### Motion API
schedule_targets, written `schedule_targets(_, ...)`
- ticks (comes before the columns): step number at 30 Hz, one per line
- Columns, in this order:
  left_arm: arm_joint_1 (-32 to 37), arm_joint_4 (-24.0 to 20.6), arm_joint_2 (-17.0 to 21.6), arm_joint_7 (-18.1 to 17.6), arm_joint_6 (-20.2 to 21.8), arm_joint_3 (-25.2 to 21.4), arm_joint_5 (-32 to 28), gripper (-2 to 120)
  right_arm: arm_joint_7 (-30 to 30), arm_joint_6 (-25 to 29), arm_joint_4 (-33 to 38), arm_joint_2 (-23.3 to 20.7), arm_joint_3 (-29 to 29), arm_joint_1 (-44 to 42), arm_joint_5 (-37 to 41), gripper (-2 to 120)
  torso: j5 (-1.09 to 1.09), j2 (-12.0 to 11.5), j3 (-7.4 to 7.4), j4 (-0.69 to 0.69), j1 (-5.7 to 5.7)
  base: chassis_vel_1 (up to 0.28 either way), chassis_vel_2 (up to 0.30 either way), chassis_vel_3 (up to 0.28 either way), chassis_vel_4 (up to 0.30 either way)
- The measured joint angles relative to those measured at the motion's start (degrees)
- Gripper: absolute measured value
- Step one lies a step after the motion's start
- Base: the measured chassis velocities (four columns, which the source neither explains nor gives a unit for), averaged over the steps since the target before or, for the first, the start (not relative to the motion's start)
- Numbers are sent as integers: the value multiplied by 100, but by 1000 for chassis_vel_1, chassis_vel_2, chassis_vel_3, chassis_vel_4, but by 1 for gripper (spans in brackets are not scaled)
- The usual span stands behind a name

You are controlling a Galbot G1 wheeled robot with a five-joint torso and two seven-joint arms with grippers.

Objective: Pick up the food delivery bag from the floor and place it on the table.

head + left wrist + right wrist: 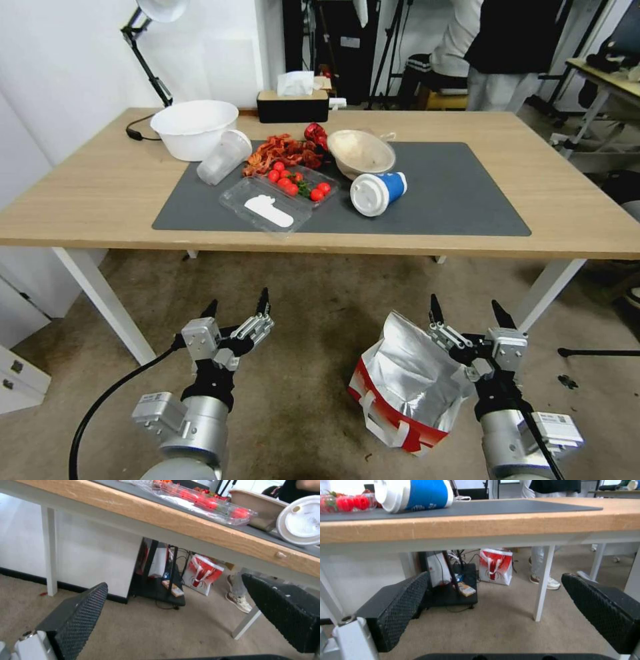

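Observation:
The food delivery bag [407,390] stands on the carpet in front of the table [100,193], near its right front leg. It is white and red, with its top open and the silver foil lining showing. In the head view my right gripper [465,308] hangs open over the bag's right rim with nothing between its fingers. My left gripper [238,303] is open too, over bare carpet to the left of the bag. Both wrist views look under the table edge [186,522] [520,525] past the open left gripper [180,615] and right gripper [500,610].
On the dark grey mat [453,193] lie a tipped blue cup [377,192], a clear tomato tray [280,197] and a paper bowl [361,152], with a white bowl [193,128] on the bare wood to the left. White table legs [107,300] [547,287] flank the carpet. Another red-and-white bag [495,566] stands beyond the table.

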Motion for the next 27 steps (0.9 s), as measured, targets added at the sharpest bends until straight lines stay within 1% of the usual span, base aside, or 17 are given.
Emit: schedule_targets(27,-5,8,38,0,-7,-26,0,100,-25,-15,-63,-42,22,25,1,100,0,-659,-409,0,-253,0,0,0,0)
